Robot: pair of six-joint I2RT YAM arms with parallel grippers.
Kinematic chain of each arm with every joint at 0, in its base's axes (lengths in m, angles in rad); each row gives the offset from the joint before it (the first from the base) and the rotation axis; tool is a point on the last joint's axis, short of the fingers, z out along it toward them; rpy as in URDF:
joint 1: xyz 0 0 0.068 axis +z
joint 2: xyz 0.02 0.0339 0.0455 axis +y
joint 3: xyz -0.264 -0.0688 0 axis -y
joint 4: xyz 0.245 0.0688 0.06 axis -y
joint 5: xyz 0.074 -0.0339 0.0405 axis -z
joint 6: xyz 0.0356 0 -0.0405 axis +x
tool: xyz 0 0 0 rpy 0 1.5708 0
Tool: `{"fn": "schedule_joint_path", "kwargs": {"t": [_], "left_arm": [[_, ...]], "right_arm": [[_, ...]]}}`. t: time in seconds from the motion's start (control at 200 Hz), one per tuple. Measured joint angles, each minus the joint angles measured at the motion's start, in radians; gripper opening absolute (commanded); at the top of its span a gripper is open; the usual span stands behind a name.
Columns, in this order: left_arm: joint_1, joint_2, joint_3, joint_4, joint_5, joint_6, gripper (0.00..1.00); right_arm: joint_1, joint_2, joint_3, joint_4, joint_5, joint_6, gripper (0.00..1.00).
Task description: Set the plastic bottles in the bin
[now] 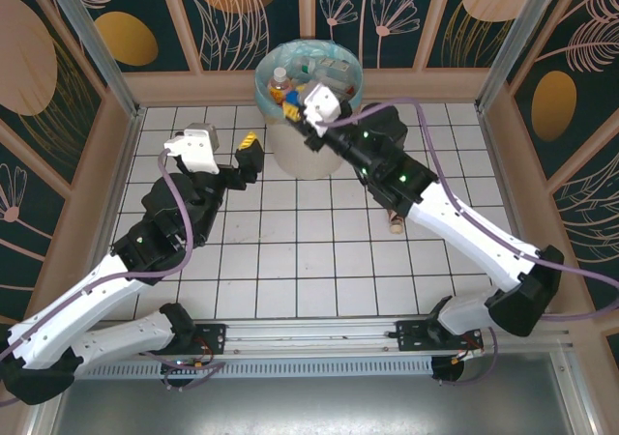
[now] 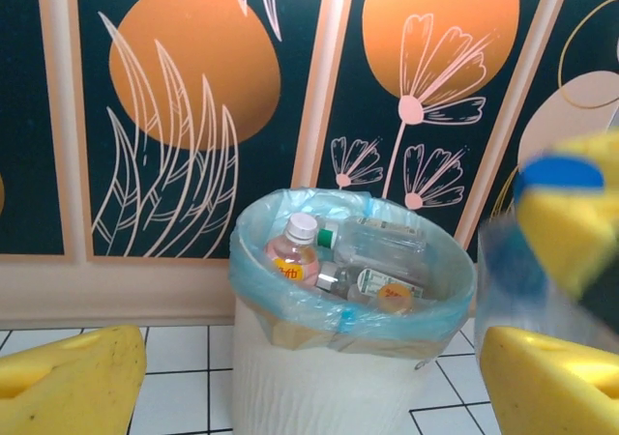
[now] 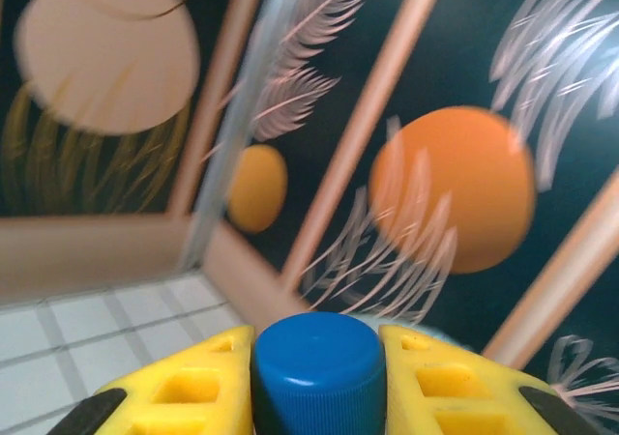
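Surface (image 1: 309,261), white grid tiles; walls (image 1: 387,39), dark floral panels. Bin (image 1: 295,155), far centre. Left end effector (image 1: 250,151) spread; right end effector (image 1: 292,112) pinching blue-capped bottle (image 3: 319,358).

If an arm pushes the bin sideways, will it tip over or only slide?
Probably slide: the bin looks wide for its height, on smooth tiles. It seems plastic holding a few small bottles, so likely light. Its bag would only crumple.
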Motion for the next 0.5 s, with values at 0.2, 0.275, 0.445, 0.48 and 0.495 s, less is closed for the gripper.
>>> {"fn": "schedule_joint_path", "kwargs": {"t": [0.2,0.275,0.445,0.48,0.495], "left_arm": [[0.000,0.053,0.030,-0.004,0.042,-0.001,0.90],[0.000,0.090,0.066,-0.018,0.065,-0.006,0.90],[0.000,0.116,0.098,-0.024,0.112,-0.027,0.90],[0.000,0.116,0.098,-0.025,0.115,-0.032,0.90],[0.000,0.116,0.098,-0.026,0.116,-0.035,0.90]], "right_arm": [[-0.135,0.169,0.152,0.126,0.051,0.029,0.08],[-0.180,0.248,0.216,0.148,0.056,0.033,0.09],[-0.234,0.424,0.369,0.166,0.030,0.060,0.10],[-0.242,0.461,0.405,0.163,0.011,0.075,0.11],[-0.245,0.475,0.420,0.162,0.004,0.080,0.11]]}}
